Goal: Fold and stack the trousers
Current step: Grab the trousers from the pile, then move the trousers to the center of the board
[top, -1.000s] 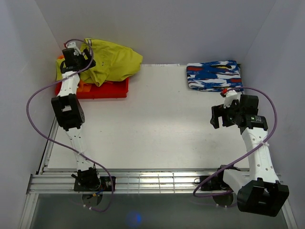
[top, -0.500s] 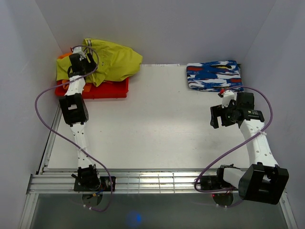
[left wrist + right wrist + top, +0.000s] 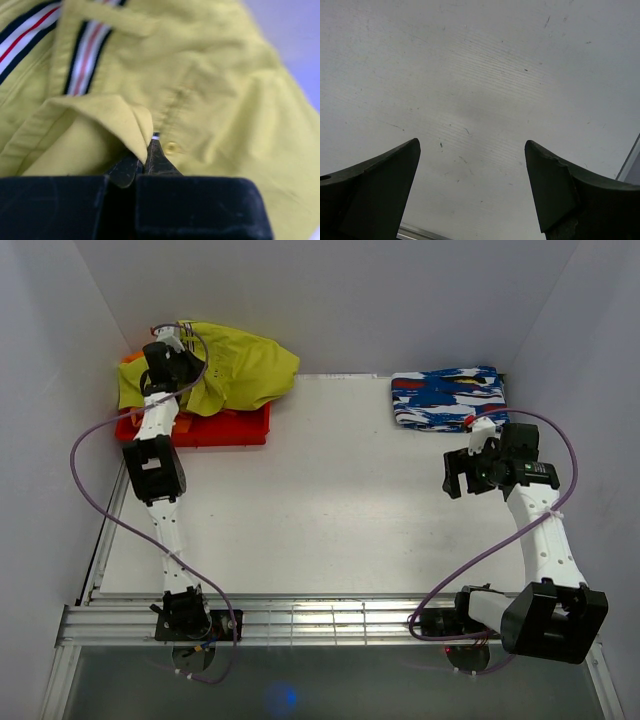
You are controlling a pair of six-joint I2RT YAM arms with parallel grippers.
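The yellow-green trousers [image 3: 240,368] lie bunched in a heap over the red tray [image 3: 232,428] at the back left. Up close, the trousers [image 3: 215,90] fill the left wrist view, with the striped waistband [image 3: 85,52] at upper left. My left gripper [image 3: 175,358] sits on the heap's left side. Its jaws are closed, and the left gripper [image 3: 145,157] pinches a fold of the yellow cloth next to a small button. My right gripper [image 3: 462,475] hovers over bare table on the right. In its wrist view the right gripper [image 3: 472,175] stands wide open with nothing between its fingers [image 3: 385,175].
A folded blue, white and red patterned cloth [image 3: 448,397] lies at the back right corner. Orange cloth [image 3: 172,422] shows under the trousers in the tray. White walls close in on three sides; a metal rail [image 3: 330,618] runs along the near edge.
My left gripper moved onto the trousers heap and shut on a fold of it. The right arm shifted slightly back, its gripper staying open.
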